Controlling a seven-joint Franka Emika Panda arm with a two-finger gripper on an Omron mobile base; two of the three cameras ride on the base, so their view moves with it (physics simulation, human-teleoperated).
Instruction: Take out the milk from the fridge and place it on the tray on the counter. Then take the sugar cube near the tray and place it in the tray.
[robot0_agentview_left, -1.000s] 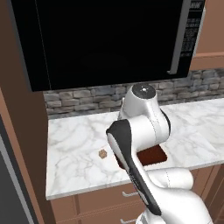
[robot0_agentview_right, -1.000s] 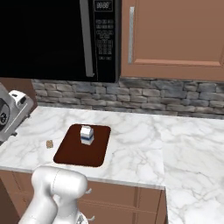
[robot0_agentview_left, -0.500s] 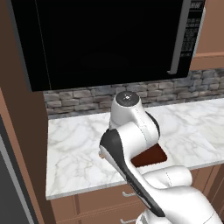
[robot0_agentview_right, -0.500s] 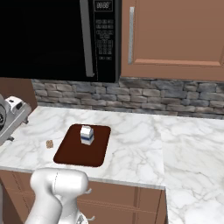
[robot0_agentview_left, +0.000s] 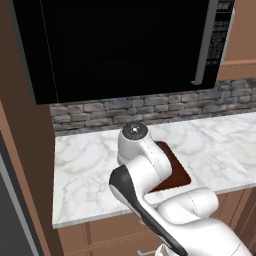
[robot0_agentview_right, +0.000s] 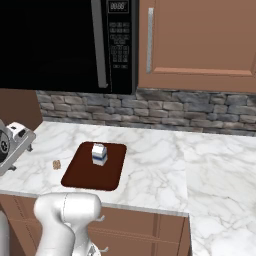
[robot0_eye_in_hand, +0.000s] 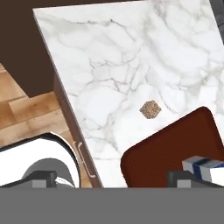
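Milk upright on tray, frame centre-left. Sugar cube on bare worktop, just beside tray corner. Hand wide, holding nothing. Risk: tiny cube slipping aside on closure; descent grazing tray rim.

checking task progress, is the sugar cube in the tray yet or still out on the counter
Out. The sugar cube lies on the bare marble counter, apart from the tray. On the tray the milk stands upright.

Kitchen: marble counter, black microwave, stone backsplash, wooden cabinets.
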